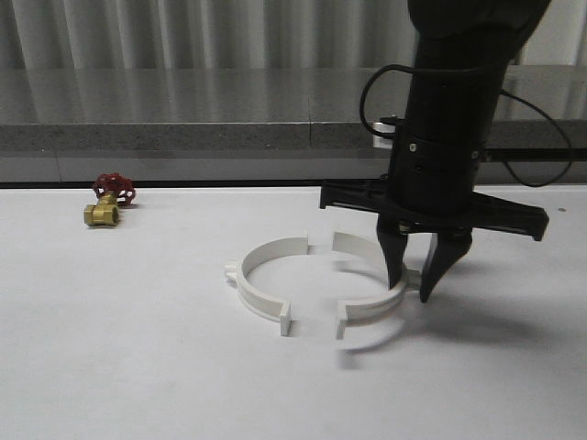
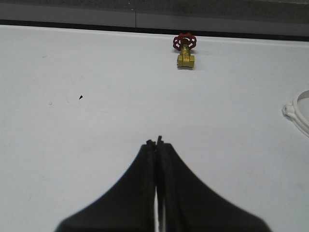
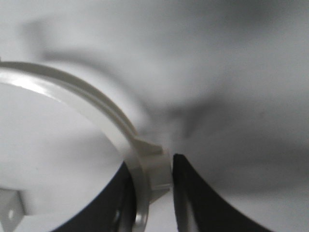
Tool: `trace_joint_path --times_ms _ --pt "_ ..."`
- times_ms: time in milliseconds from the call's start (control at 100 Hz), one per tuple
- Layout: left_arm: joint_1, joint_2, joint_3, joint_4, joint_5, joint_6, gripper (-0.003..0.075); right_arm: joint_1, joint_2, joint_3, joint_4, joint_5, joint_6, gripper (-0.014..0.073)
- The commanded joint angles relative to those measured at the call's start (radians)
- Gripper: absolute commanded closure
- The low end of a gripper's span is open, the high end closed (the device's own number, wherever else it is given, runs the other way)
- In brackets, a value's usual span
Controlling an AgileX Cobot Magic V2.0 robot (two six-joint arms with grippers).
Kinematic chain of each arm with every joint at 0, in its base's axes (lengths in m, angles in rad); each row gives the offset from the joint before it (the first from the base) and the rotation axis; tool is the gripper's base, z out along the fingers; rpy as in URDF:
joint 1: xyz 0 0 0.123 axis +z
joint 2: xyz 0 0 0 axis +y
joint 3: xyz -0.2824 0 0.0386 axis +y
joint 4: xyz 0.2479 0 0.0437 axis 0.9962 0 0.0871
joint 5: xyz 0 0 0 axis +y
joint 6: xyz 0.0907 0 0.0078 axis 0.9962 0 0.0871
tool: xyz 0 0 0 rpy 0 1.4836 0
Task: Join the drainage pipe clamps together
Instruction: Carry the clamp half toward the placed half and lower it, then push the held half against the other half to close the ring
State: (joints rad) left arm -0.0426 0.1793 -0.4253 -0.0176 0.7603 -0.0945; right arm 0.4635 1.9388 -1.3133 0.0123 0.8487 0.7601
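Two white half-ring drainage pipe clamps lie on the white table with their open sides facing each other and small gaps between their end tabs. The left clamp [image 1: 261, 299] rests flat; its edge shows in the left wrist view [image 2: 299, 113]. My right gripper [image 1: 413, 280] points down over the right clamp [image 1: 371, 309], one finger inside its wall and one outside, shut on the wall at a raised boss [image 3: 157, 166]. That clamp's near end casts a shadow as if slightly lifted. My left gripper [image 2: 157, 142] is shut and holds nothing, above bare table.
A brass valve with a red handwheel [image 1: 108, 200] sits at the far left near the table's back edge, also in the left wrist view [image 2: 185, 49]. A grey ledge [image 1: 183, 137] runs along the back. Bare table lies in front of the clamps.
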Motion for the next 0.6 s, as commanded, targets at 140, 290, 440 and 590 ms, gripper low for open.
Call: trace_joint_path --times_ms 140,290,440,590 --pt "0.003 0.009 -0.025 -0.009 -0.068 -0.002 0.0740 0.002 0.018 -0.123 -0.019 0.024 0.003 0.0557" --pt "0.003 0.009 -0.025 -0.009 -0.068 -0.002 0.0740 0.004 0.045 -0.142 -0.019 0.026 0.003 0.0557" --pt "0.003 0.009 -0.025 -0.009 -0.068 -0.002 0.0740 0.007 0.052 -0.147 -0.019 0.021 0.030 0.0557" --pt "0.003 0.009 -0.025 -0.009 -0.068 -0.002 0.0740 0.009 0.052 -0.147 -0.019 0.005 0.038 0.0557"
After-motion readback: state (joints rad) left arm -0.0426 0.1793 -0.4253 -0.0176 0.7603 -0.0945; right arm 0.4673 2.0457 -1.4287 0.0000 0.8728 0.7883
